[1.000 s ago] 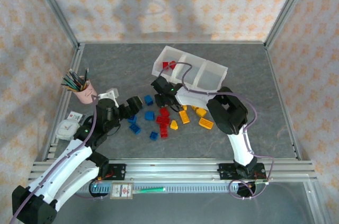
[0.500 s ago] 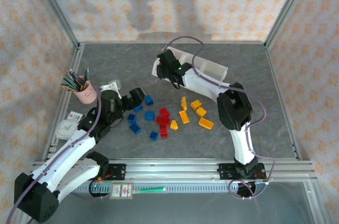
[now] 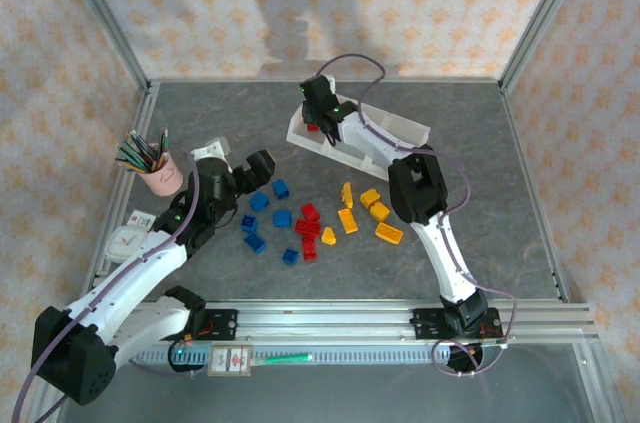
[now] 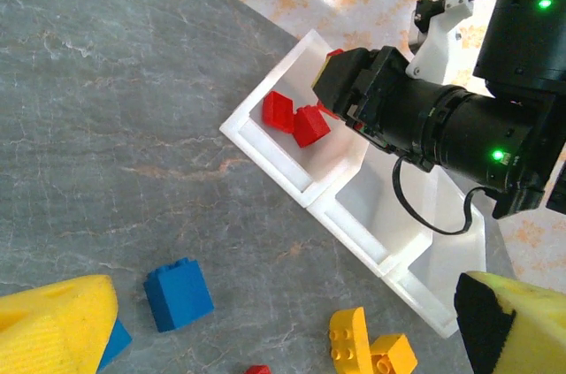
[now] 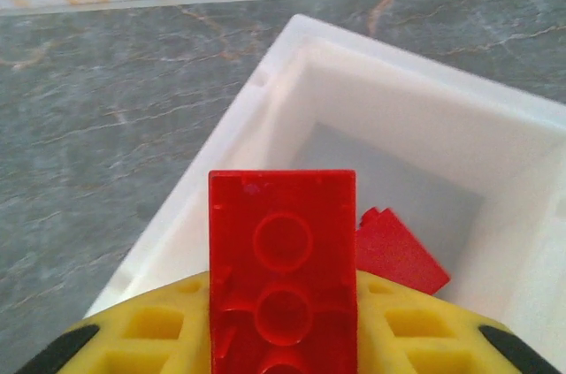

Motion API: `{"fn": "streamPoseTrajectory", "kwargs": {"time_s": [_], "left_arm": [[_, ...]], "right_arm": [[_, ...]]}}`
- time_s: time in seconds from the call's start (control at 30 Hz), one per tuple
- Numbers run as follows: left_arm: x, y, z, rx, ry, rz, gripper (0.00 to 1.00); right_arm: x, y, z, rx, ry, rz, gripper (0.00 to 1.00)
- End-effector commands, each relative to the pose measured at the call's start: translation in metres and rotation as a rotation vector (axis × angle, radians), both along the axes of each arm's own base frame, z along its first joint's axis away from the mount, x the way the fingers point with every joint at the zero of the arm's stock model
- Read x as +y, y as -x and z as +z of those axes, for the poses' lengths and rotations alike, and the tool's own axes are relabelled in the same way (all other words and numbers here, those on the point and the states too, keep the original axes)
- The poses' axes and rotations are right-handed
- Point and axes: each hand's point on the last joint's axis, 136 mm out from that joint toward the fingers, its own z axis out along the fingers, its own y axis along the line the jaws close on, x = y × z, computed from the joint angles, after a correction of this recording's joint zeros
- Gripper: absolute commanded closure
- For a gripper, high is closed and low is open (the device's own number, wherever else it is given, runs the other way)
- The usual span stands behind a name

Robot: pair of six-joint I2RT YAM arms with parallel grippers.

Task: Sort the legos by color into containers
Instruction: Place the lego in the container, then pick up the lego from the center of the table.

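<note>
Legos [image 3: 310,228] lie loose on the grey table [image 3: 500,243] a little ahead of the arm bases, roughly grouped by colour. The blue bricks [image 3: 282,218] are at 9 o'clock of the scatter, the red bricks [image 3: 309,211] sit in the middle, and the yellow-orange bricks [image 3: 388,234] are at 3 o'clock.

At 10 o'clock of the scatter, the left gripper [image 4: 287,316] hangs over the table. Its yellow fingers [image 4: 53,325] are spread wide with nothing between them. In its wrist view, one blue brick lies on the table close to the left-hand finger.

A pink pencil cup [image 3: 162,175] stands near the table's 9 o'clock edge, well apart from the bricks.

At 12 o'clock of the scatter lies the white three-compartment tray [image 4: 270,162], set at a slant. Two red pieces [image 4: 279,111] rest side by side on the floor of its 9 o'clock end compartment.

The right gripper [image 5: 283,321] is over that same end compartment. Its yellow pads [image 5: 159,330] sit tight against both long sides of a red brick [image 5: 283,241], pinching it above the compartment with the hollow underside facing the wrist camera.
</note>
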Motion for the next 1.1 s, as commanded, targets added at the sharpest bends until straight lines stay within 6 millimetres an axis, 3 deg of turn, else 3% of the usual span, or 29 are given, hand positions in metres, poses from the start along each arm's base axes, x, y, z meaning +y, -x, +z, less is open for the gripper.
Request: {"fn": "streamPoseTrajectory", "kwargs": {"time_s": [0.0, 0.17, 0.33, 0.7, 1.07], "left_arm": [[0.005, -0.008, 0.022, -0.064, -0.008, 0.022, 0.01], [0.004, -0.006, 0.024, -0.066, 0.001, 0.018, 0.01], [0.002, -0.002, 0.019, -0.043, 0.007, -0.004, 0.01], [-0.004, 0.026, -0.012, 0.023, 0.023, -0.088, 0.01], [0.010, 0.059, -0.037, 0.075, 0.008, -0.080, 0.01]], "right_arm": [[0.006, 0.001, 0.026, -0.029, -0.003, 0.022, 0.53], [0.003, 0.012, 0.045, -0.032, -0.019, 0.032, 0.46], [0.003, 0.045, 0.056, -0.013, -0.031, 0.078, 0.43], [-0.011, 0.142, 0.028, 0.113, -0.022, 0.140, 0.33], [-0.005, 0.219, -0.016, 0.234, 0.035, 0.201, 0.24]]}}
